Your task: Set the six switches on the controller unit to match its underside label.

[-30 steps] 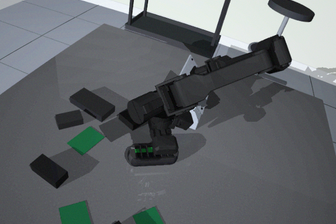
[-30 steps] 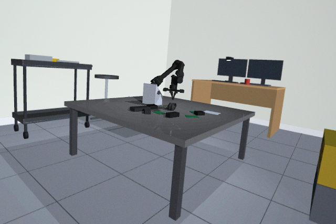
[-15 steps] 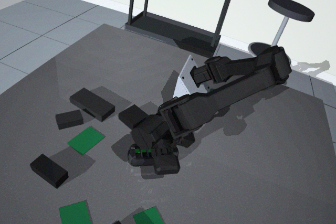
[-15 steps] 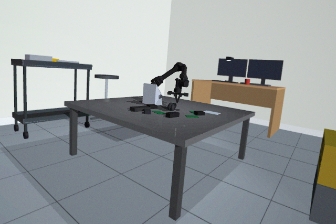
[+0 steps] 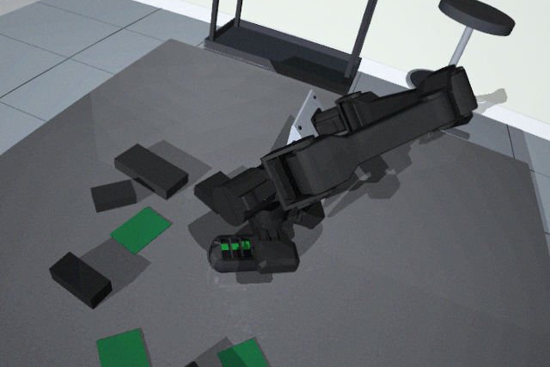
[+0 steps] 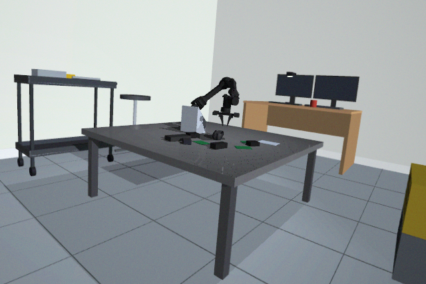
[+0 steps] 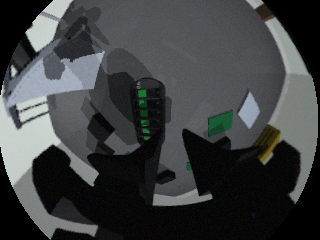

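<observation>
The dark grey controller unit (image 5: 230, 265) (image 6: 217, 134) (image 7: 148, 83) sits on its base on the bench (image 5: 400, 274). In the wrist view its row of rocker switches faces up, with green ends on the left side and dark ends on the right. The pressed ends are too small to tell surely. The label underneath is hidden. My gripper (image 6: 225, 125) (image 7: 172, 131) is partly open and empty, pointing down above the bench near the unit. In the wrist view the left finger overlaps the unit's lower end. In the top view the hand covers the unit's right part.
Black blocks (image 5: 149, 169) (image 5: 113, 195) (image 5: 80, 278) and green boards (image 5: 141, 229) (image 5: 122, 349) (image 5: 244, 354) lie left of and in front of the unit. A pale upright plate (image 6: 190, 119) (image 7: 75, 75) stands by the arm's base. A white card (image 6: 269, 142) (image 7: 249, 110) lies farther off.
</observation>
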Robot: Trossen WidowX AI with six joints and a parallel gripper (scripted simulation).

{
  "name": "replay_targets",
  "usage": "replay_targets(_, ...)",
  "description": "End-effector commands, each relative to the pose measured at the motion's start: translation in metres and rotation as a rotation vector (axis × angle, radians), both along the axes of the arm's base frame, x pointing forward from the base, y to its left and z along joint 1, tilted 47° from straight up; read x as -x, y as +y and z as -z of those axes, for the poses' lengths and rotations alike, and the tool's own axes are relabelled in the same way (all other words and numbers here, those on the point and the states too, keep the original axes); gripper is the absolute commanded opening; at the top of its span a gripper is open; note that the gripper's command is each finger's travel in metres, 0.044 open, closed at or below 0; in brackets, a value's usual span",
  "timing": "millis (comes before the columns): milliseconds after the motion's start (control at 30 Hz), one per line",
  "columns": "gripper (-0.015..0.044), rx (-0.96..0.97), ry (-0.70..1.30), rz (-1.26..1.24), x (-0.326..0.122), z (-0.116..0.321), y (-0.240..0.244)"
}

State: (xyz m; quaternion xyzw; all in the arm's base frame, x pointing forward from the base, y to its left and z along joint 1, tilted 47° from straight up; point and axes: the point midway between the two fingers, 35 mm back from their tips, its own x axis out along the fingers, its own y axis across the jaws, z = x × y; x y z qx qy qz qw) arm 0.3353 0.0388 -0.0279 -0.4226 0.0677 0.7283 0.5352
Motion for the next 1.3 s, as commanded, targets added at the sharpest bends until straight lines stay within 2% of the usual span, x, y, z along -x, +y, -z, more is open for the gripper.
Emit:
replay_targets(0, 0.0236, 0.005, -0.011, -0.004, -0.0021, -0.0106, -0.0106)
replay_targets(67, 0.0289, 0.005, -0.011, -0.004, -0.0023, -0.0106, -0.0106)
replay_targets(433, 0.0, 0.005, -0.011, -0.004, -0.0023, -0.0106, -0.0106)
replay_targets(767, 0.0, 0.005, -0.011, -0.004, -0.0023, -0.0106, -0.0106)
replay_targets(1267, 0.0394, 0.001, -0.009, 0.002, -0.0025, -0.0106, -0.01)
